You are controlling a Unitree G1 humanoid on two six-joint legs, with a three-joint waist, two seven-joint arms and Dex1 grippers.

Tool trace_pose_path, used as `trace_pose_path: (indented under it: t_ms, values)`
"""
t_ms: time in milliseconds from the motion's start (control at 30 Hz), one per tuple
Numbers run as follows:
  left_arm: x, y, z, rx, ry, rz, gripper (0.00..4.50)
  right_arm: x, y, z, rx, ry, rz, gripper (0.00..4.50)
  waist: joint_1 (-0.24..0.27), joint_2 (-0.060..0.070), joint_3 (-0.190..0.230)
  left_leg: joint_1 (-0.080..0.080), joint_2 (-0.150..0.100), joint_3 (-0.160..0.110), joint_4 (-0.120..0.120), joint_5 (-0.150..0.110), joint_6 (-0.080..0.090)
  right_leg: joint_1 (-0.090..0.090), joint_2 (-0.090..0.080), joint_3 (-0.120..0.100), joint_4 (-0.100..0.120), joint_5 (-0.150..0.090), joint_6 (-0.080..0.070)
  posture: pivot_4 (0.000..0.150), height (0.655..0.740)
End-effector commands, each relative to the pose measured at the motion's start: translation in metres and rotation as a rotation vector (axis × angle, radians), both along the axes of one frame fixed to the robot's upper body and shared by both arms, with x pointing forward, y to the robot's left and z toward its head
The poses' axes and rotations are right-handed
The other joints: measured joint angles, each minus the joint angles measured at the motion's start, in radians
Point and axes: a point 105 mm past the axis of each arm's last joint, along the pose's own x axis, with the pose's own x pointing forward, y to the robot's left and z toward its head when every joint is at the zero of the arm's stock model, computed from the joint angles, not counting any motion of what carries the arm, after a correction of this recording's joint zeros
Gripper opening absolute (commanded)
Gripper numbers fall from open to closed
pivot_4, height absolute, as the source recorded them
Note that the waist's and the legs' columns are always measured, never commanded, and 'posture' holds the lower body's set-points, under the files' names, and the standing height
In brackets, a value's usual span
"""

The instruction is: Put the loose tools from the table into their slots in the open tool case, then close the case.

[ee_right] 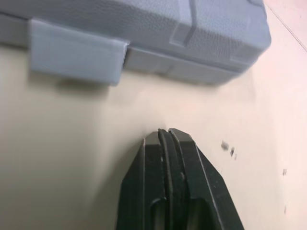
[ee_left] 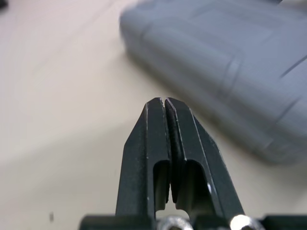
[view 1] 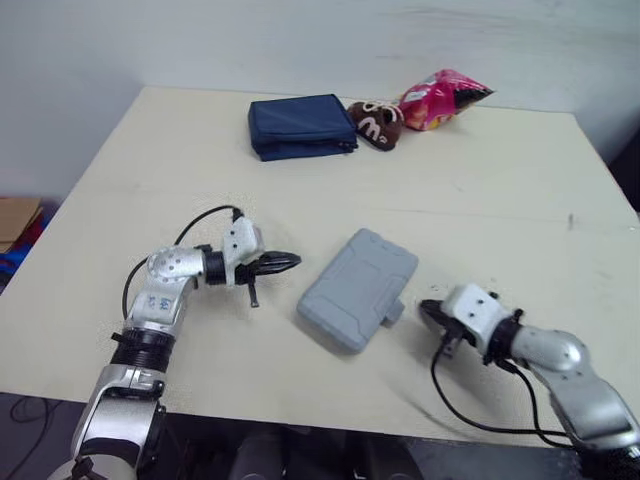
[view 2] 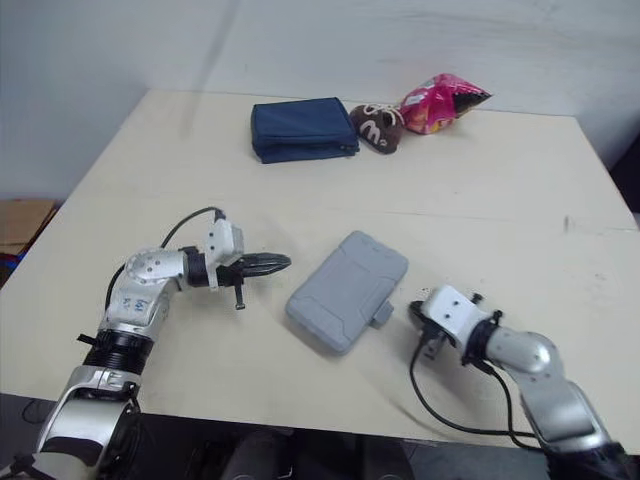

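The grey plastic tool case (view 1: 358, 288) lies closed and flat in the middle of the table, its latch tab (ee_right: 76, 57) on the side facing my right arm. My left gripper (view 1: 292, 261) hovers just left of the case, its fingers (ee_left: 165, 129) shut with nothing between them. My right gripper (view 1: 426, 309) sits low over the table just right of the latch, shut and empty, with its fingers (ee_right: 168, 163) pressed together. No loose tools are visible on the table.
A folded navy pouch (view 1: 300, 125), a brown stuffed toy (view 1: 377, 124) and a pink snack bag (view 1: 440, 98) lie along the far side of the table (view 1: 500, 200). Cables loop from both wrists back to their own arms.
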Motion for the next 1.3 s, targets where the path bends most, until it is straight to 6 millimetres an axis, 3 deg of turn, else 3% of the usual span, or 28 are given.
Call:
trace_pose_path:
  t_ms: [33,133,200,333,467,967,1300]
  values:
    - [-0.013,-0.032,0.014,0.001,-0.030,-0.139,0.05,-0.010,0.015,0.027,0.095,-0.076,0.042,0.00,-0.002,0.000,0.000,0.000,0.000,0.000,0.000,0.000,0.000,0.000,0.000,0.000,0.000,0.000,0.000,0.150,0.7400]
    - [-0.009,-0.059,0.013,0.031,-0.038,-0.177,0.05,-0.018,0.027,0.024,0.113,-0.046,0.064,0.00,-0.005,0.000,0.000,0.001,0.001,0.000,0.000,0.000,0.000,0.000,0.003,0.001,0.000,0.000,0.001,0.150,0.7400]
    - [-0.007,-0.077,-0.002,0.126,-0.059,-0.206,0.05,-0.017,0.033,0.020,0.126,-0.043,0.053,0.00,-0.005,0.000,0.000,0.001,0.001,0.000,0.000,0.000,-0.001,-0.001,0.004,0.002,0.000,0.000,0.001,0.150,0.7400]
    - [-0.006,-0.096,-0.017,0.191,-0.075,-0.235,0.05,-0.014,0.045,0.014,0.139,-0.034,0.059,0.00,-0.007,0.000,0.000,0.001,0.002,0.002,0.000,0.001,-0.002,-0.002,0.013,0.005,0.000,0.000,0.001,0.150,0.7400]
    - [-0.005,-0.093,-0.044,0.340,-0.064,-0.253,0.05,-0.011,0.060,0.008,0.139,0.007,0.111,0.00,-0.005,0.001,0.000,0.002,0.003,0.002,0.000,0.001,-0.002,-0.001,0.013,0.005,0.000,0.000,0.000,0.150,0.7400]
    - [-0.005,-0.088,-0.069,0.377,0.037,-0.237,0.05,0.019,0.081,0.004,0.178,0.022,0.161,0.00,-0.029,-0.004,-0.009,0.005,0.004,0.001,0.000,0.000,0.000,0.002,0.006,0.004,0.002,0.000,0.000,0.150,0.7400]
    - [-0.003,-0.074,-0.091,0.395,0.121,-0.206,0.05,0.031,0.091,0.005,0.251,-0.026,0.240,0.00,-0.042,-0.009,-0.014,0.022,0.008,0.001,-0.005,-0.004,-0.001,0.017,0.008,0.003,-0.001,-0.002,-0.004,0.150,0.7400]
